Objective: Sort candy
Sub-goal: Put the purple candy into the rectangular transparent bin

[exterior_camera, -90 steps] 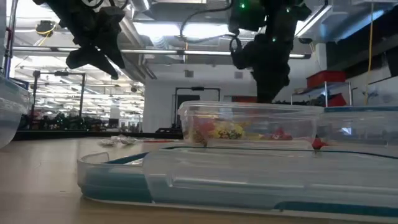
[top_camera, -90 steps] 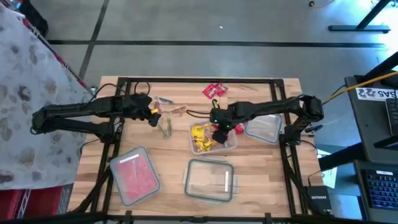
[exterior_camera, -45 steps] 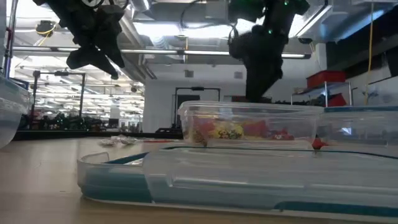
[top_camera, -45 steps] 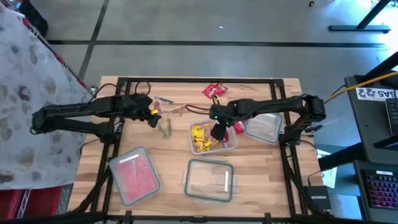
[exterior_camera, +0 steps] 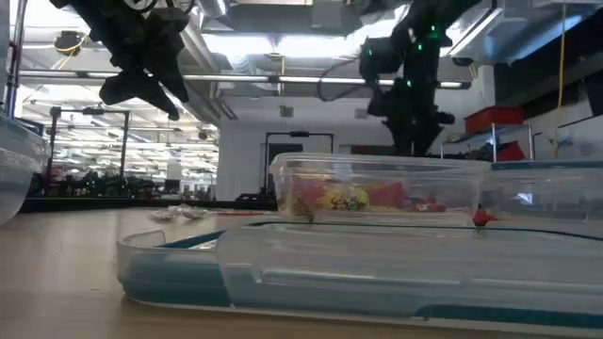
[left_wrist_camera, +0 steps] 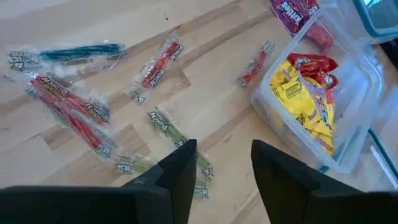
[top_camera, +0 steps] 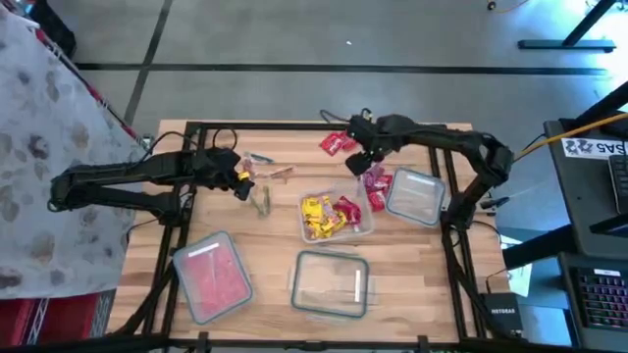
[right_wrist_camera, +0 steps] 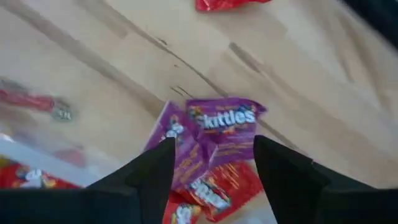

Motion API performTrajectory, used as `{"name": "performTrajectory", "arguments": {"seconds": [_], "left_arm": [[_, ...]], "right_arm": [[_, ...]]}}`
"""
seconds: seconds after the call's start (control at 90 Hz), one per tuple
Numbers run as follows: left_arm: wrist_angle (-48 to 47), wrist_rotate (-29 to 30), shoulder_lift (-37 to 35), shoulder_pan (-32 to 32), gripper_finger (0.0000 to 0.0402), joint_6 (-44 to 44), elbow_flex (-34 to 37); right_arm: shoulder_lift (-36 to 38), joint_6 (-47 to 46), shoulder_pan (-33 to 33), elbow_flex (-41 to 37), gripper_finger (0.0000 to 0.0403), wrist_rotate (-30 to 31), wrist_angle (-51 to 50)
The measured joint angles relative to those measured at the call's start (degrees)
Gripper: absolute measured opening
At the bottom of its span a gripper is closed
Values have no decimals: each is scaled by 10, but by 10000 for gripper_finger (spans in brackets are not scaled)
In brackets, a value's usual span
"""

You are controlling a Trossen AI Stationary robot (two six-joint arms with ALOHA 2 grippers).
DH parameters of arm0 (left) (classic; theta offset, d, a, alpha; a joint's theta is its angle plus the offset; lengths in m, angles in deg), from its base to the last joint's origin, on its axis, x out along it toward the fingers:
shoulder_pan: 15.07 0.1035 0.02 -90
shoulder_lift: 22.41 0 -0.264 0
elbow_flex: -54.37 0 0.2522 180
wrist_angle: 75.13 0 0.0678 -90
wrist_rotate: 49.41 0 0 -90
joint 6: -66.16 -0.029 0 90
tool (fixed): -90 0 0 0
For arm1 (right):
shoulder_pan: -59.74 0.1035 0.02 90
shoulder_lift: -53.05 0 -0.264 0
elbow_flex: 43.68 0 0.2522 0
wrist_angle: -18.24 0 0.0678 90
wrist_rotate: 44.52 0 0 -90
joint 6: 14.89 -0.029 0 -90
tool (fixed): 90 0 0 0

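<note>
Candy lies in groups. Clear-wrapped stick pieces (left_wrist_camera: 68, 106) are spread on the wood, with my left gripper (left_wrist_camera: 224, 168) open above them, near the table's left (top_camera: 242, 183). Yellow and red packs (top_camera: 329, 214) fill the middle clear container (top_camera: 365, 227). Purple and red packs (right_wrist_camera: 221, 127) lie on the table beside a clear container (top_camera: 417, 196). My right gripper (right_wrist_camera: 214, 162) hangs open over these packs, touching none (top_camera: 361, 159). More red packs (top_camera: 337, 142) lie near the far edge.
A container with pink-red pieces (top_camera: 211, 275) stands at the near left, and a clear container (top_camera: 332, 284) at the near middle. A dark frame (top_camera: 314, 126) runs around the table's edges. Bare wood shows between the stick pieces and the near containers.
My right gripper has risen from over the middle container and gone toward the table's far edge and slightly right. It now hangs over the purple and red packs.
</note>
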Motion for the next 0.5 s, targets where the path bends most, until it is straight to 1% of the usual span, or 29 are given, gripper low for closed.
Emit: {"name": "performTrajectory", "arguments": {"seconds": [0.044, 0.1, 0.233, 0.4, 0.5], "left_arm": [[0, 3, 0, 1, 136, 0, 0], [0, 9, 0, 0, 136, 4, 0], [2, 14, 0, 0, 136, 12, 0], [3, 15, 0, 0, 136, 27, 0], [3, 15, 0, 0, 136, 36, 0]], "right_arm": [[-4, -1, -9, -7, 204, -14, 14], [-14, -2, -12, -14, 204, -17, 15], [-53, -1, -10, -17, 204, -21, 18], [-103, 0, -9, -17, 204, -51, 20], [-119, 10, -6, -17, 189, -70, 13]]}}
